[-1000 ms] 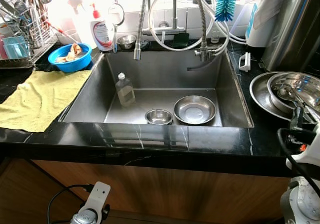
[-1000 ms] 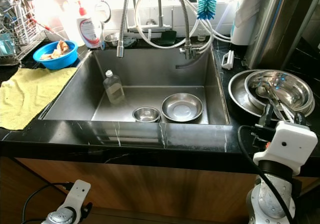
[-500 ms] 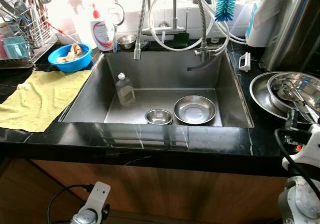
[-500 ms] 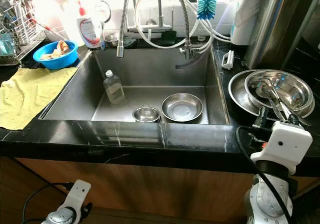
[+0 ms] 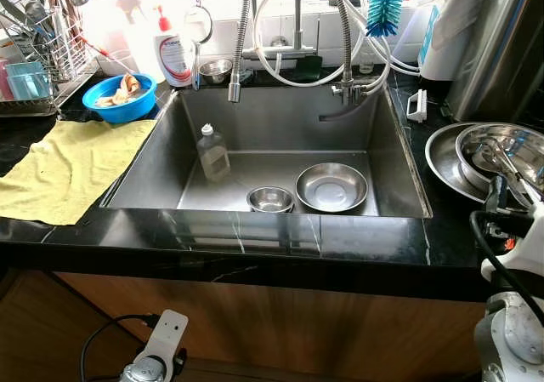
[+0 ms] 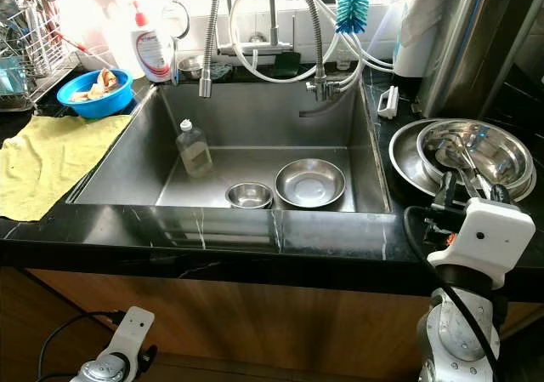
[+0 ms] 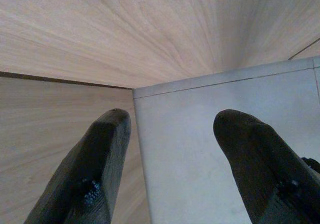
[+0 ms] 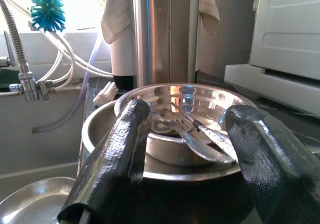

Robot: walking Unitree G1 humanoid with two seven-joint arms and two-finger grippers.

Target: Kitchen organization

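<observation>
The right gripper point(image 8: 187, 149) stays beside the stacked steel bowls point(image 6: 472, 148), fingers apart, empty. The spoons point(image 8: 200, 134) between and beyond its fingertips overlap, so their count is unclear. The left gripper point(image 7: 172, 159) hangs low, fingers apart. The sink point(image 5: 387, 144) holds one bottle point(image 5: 212, 152) and two bowls point(image 5: 331, 186).
</observation>
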